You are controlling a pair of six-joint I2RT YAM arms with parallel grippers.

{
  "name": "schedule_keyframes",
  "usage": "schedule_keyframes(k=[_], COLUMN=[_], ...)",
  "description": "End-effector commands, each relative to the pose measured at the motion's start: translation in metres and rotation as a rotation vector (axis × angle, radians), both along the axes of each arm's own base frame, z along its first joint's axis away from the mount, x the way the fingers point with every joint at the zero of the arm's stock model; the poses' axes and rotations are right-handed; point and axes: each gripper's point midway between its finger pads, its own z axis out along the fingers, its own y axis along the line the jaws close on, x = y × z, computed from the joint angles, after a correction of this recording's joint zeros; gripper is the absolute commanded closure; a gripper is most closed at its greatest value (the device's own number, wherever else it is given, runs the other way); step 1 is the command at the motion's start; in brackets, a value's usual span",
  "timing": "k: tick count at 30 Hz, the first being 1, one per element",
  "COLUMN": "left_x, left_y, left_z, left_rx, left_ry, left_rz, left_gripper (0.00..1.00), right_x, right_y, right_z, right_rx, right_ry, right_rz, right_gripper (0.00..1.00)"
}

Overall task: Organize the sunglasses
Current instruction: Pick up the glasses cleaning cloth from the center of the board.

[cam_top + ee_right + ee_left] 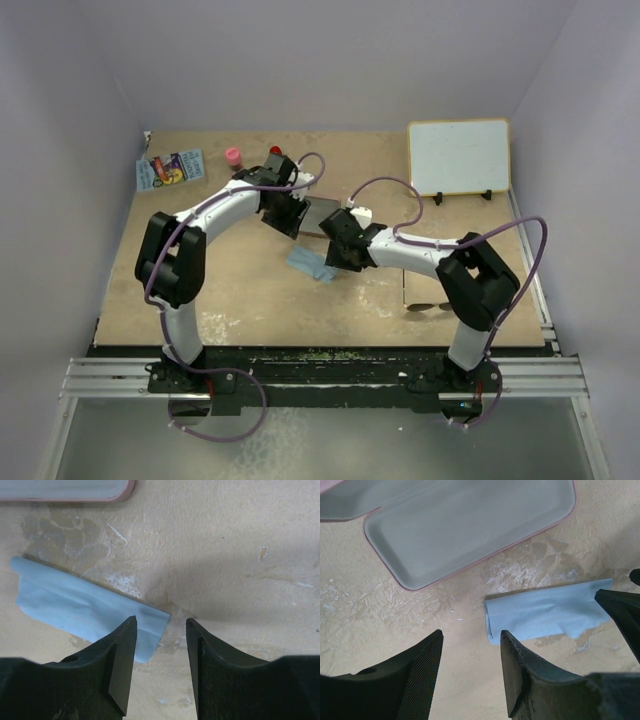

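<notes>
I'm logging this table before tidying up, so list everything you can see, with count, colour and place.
sunglasses: 1, dark frame with brownish lenses, near right of the table, beside the right arm
glasses case: 1, pink outside with grey lining, open, mid-table
cloth: 1, light blue, folded, just nearer than the case
whiteboard: 1, white with a pale frame, standing at the far right
printed card: 1, multicoloured, far left
pink-topped object: 1, far edge, too small to identify
red object: 1, far edge, too small to identify
table: 1, tan
left fingers: 2, black, apart, empty, over the table by the cloth
right fingers: 2, black, apart, empty, at the cloth's edge
</notes>
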Motion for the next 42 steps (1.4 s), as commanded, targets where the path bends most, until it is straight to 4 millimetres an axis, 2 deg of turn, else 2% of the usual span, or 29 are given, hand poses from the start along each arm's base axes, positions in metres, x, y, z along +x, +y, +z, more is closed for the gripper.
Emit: schedule_keyframes(k=[1, 5, 11, 13, 15, 16, 21, 27, 36, 42], left_x=[0.011, 0.01, 0.01, 0.009, 0.007, 0.006, -0.002, -0.004, 0.001, 0.007], left_y=[0.001, 0.004, 0.004, 0.004, 0.003, 0.002, -0.002, -0.001, 0.0, 0.002], left_z=[0.018, 0.016, 0.013, 0.013, 0.012, 0.011, 0.001, -0.01, -0.036, -0.046], left_rx=[-0.034, -0.038, -0.052, -0.057, -0.062, -0.066, -0.085, -0.073, -0.041, -0.016], left_ry=[-0.053, -0.043, -0.025, -0.02, -0.013, -0.008, 0.039, 0.054, 0.09, 0.072], left_rz=[0.032, 0.038, 0.041, 0.038, 0.035, 0.032, 0.007, 0.008, 0.04, 0.068], left_gripper=[0.46, 0.46, 0.46, 0.46, 0.46, 0.46, 0.46, 0.46, 0.45, 0.39], right_x=[0.005, 0.003, 0.0, -0.001, -0.002, -0.002, 0.0, 0.002, 0.002, 0.003], right_y=[0.008, 0.012, 0.016, 0.015, 0.013, 0.011, 0.007, 0.004, 0.008, 0.009], right_z=[-0.01, -0.019, -0.02, -0.021, -0.023, -0.024, -0.025, -0.017, -0.022, -0.02], right_rx=[0.033, 0.043, 0.065, 0.06, 0.047, 0.04, 0.012, 0.01, 0.017, 0.02], right_ry=[-0.005, 0.014, 0.028, 0.035, 0.04, 0.042, 0.047, 0.02, 0.029, 0.028], right_rz=[0.01, 0.022, 0.039, 0.039, 0.029, 0.024, 0.002, -0.011, 0.003, 0.006], right_gripper=[0.53, 0.56, 0.67, 0.77, 0.96, 1.0, 1.0, 1.0, 1.0, 1.0])
